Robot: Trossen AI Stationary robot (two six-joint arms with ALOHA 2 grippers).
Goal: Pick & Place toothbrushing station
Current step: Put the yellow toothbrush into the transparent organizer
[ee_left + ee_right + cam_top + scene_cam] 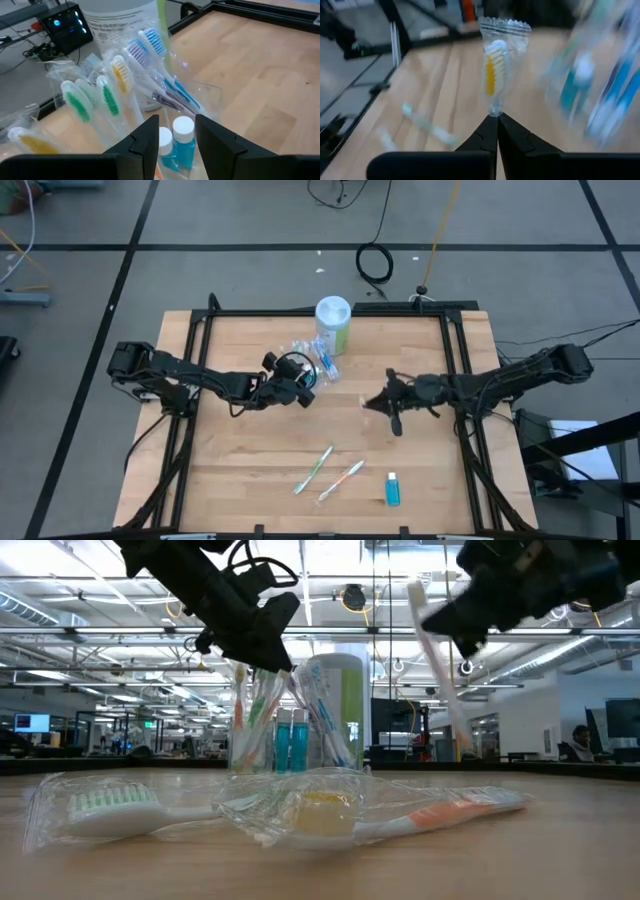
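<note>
1. The clear plastic cup (305,360) stands near the back middle of the wooden surface (250,450), just in front of a white and green canister (333,323). It is packed with wrapped toothbrushes (107,95) and two small blue tubes (184,145) with white caps.
2. The left end effector (300,383) is at the cup, its fingers (145,145) parted on either side of the tubes; whether they press on the cup or anything in it cannot be told.
3. The right end effector (372,405) hangs above the middle of the surface, clenched on a wrapped toothbrush with yellow bristles (496,75), which points away from its fingertips.
4. At the front of the surface lie a green toothbrush (313,470) and a pink toothbrush (341,480), side by side, with a third blue tube (392,489) just to their right.
</note>
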